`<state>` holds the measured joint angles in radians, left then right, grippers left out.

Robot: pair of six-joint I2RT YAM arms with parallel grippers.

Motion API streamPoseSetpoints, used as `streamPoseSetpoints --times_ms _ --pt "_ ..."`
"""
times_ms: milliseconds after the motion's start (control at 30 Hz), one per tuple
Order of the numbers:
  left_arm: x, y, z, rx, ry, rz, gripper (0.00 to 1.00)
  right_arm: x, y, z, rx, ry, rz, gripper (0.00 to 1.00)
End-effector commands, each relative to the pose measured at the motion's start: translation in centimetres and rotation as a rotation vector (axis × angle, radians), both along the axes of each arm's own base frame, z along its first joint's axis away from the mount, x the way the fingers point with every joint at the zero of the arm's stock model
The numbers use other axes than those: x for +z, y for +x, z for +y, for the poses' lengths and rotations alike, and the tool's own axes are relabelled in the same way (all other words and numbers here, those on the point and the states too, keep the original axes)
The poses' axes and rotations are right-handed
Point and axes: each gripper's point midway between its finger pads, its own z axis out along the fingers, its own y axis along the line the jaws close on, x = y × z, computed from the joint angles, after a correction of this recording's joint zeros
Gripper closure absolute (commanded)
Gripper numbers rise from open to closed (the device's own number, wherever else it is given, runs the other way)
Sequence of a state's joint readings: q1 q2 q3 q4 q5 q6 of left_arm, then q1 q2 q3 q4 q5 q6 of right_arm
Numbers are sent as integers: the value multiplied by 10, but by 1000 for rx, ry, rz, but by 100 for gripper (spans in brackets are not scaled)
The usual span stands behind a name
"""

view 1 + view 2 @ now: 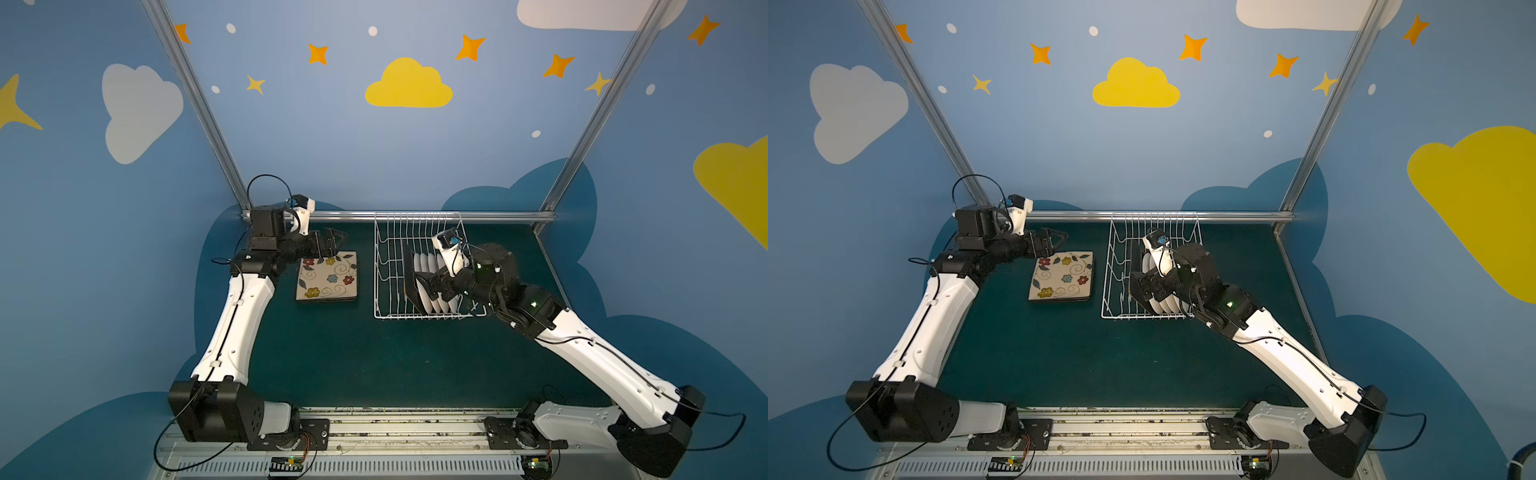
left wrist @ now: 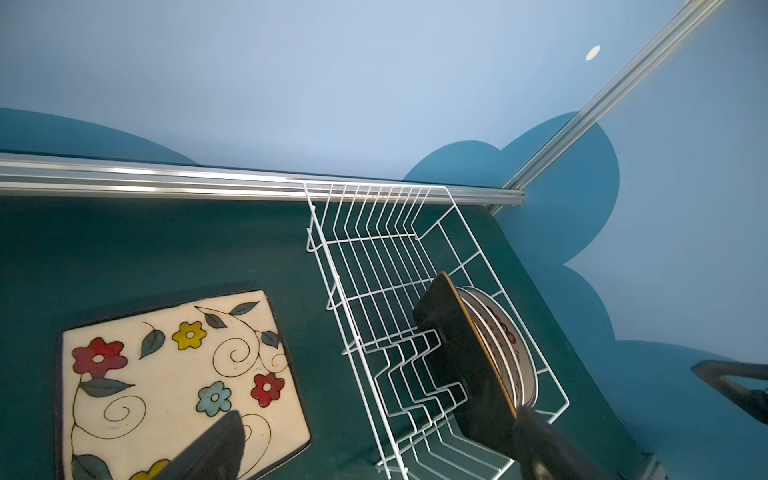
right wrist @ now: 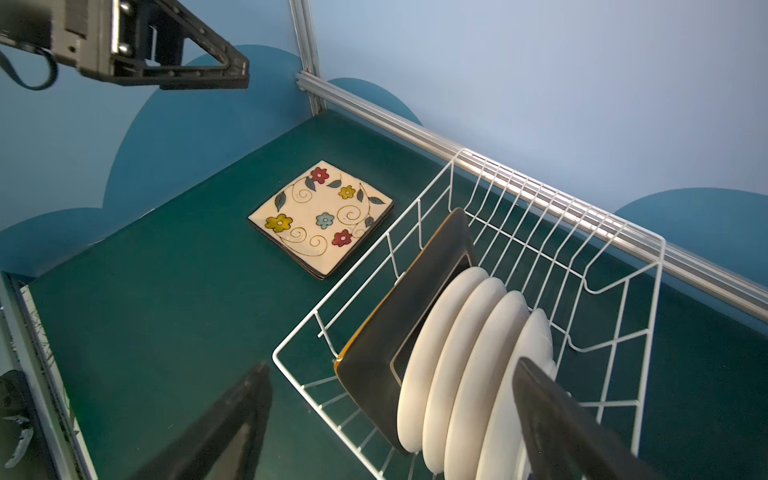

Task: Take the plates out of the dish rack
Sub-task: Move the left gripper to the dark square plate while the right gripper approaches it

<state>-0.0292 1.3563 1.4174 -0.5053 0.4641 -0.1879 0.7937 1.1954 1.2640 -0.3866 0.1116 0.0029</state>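
A stack of square flowered plates [image 1: 328, 276] [image 1: 1063, 276] [image 2: 174, 374] [image 3: 320, 220] lies face up on the green table, left of the dish rack [image 1: 376, 266] [image 1: 1106, 270] [image 2: 374, 257] [image 3: 623, 232]. In the rack's near end a black-backed square plate [image 1: 409, 270] [image 2: 453, 353] [image 3: 399, 316] stands on edge, with several round white plates [image 1: 428, 264] [image 2: 507, 345] [image 3: 469, 353] behind it. My left gripper [image 1: 338, 239] [image 1: 1059, 239] [image 2: 378, 415] hangs open and empty over the stack's far edge. My right gripper [image 1: 424, 284] [image 1: 1138, 286] [image 3: 390, 365] is open above the standing plates, holding nothing.
A metal rail [image 1: 353, 216] runs along the table's far edge, right behind the rack. The rack's far half [image 2: 374, 282] holds only bare tines. Blue walls close in the back and both sides.
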Motion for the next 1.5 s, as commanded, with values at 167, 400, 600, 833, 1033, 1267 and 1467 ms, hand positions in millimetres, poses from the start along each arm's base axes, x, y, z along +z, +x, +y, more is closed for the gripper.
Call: streamPoseSetpoints --times_ms 167,400,600,833,1033,1267,1467 --pt "4 -35 -23 -13 66 2 0 -13 1 -37 -121 -57 40 10" --pt "-4 -49 -63 -76 49 31 0 -20 -3 -57 -150 -87 80 10" --pt "-14 -51 -91 -86 67 63 0 -31 -9 -67 -167 -83 150 10" --pt "-24 -47 -112 -106 86 118 2 -45 -12 -71 -179 -68 234 10" --pt "-43 -41 -130 -121 95 205 6 -56 -13 -67 -178 -41 292 10" --pt "-72 -33 -154 -125 55 309 13 -53 -11 -62 -157 13 251 10" --pt "-95 -24 -174 -134 34 369 21 -56 -12 -63 -164 12 260 10"
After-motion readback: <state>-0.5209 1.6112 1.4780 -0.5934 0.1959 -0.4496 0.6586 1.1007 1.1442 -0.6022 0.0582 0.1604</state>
